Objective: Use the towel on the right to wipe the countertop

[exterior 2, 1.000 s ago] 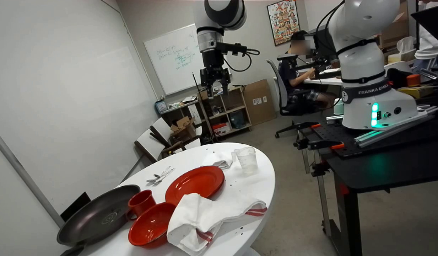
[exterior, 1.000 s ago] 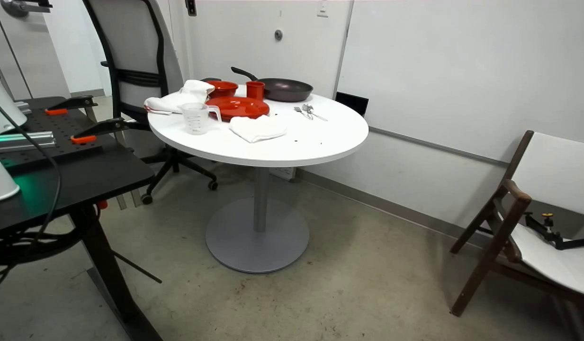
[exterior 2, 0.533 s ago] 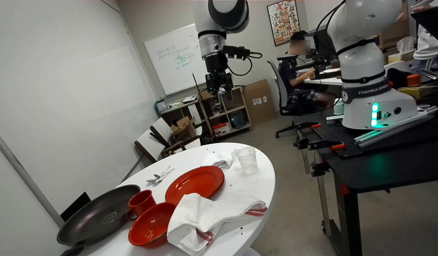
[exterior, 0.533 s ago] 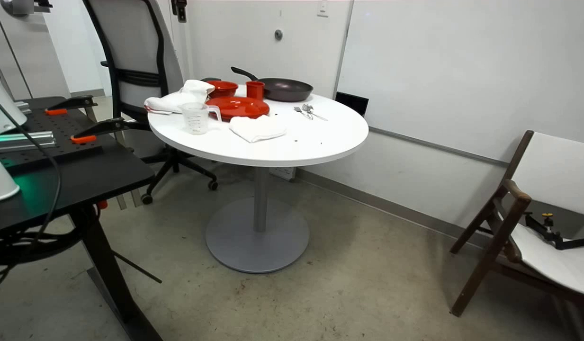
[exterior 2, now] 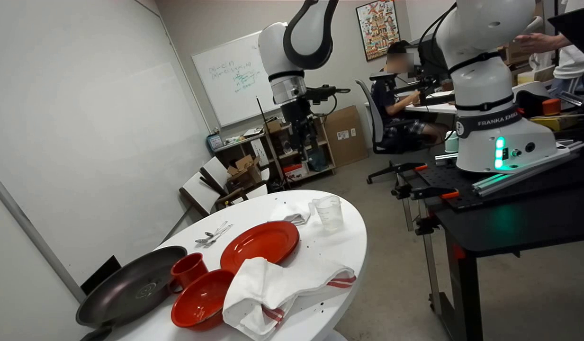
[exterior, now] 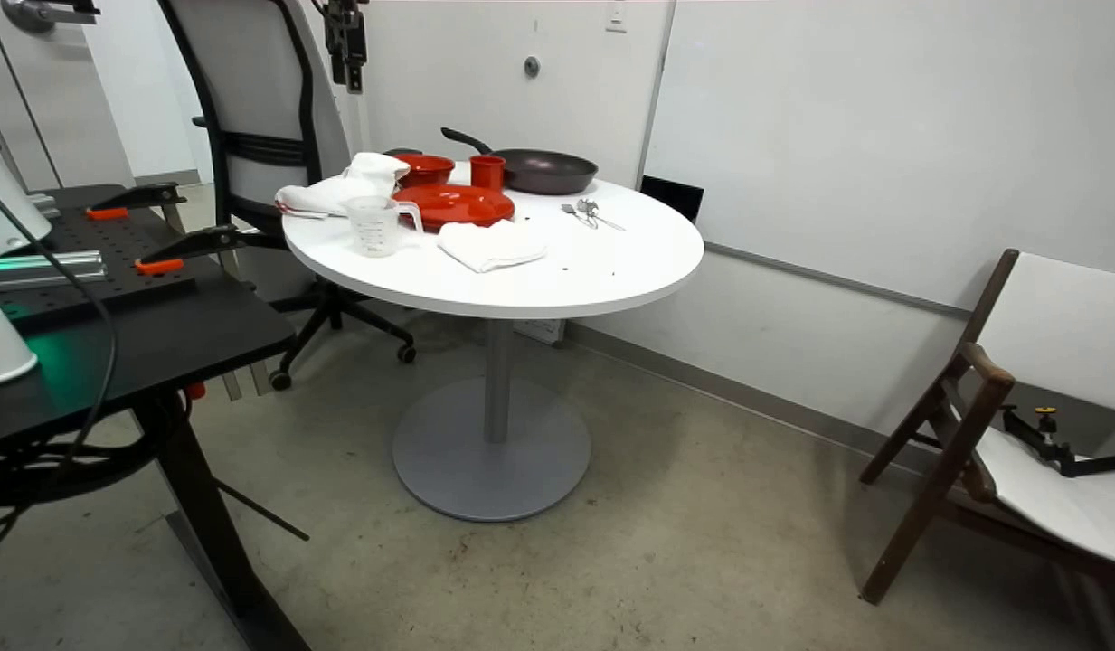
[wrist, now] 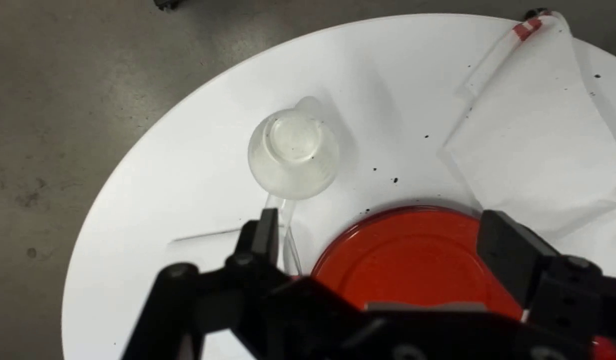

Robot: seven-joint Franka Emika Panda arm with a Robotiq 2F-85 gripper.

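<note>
A small folded white towel (exterior: 490, 246) lay on the round white surface (exterior: 638, 253), near the clear measuring cup (exterior: 372, 228) and the red plate (exterior: 455, 204). A bigger white towel (exterior 2: 268, 286) with red stripes lay on the plate's other side, next to the red bowl (exterior 2: 202, 300). A red mug (exterior 2: 190, 271) and a black pan (exterior 2: 130, 284) stood past the bowl. Little black specks (wrist: 395, 180) dotted the surface. The end effector (wrist: 382, 242) hung above, its two fingers (wrist: 505, 255) wide apart.
</note>
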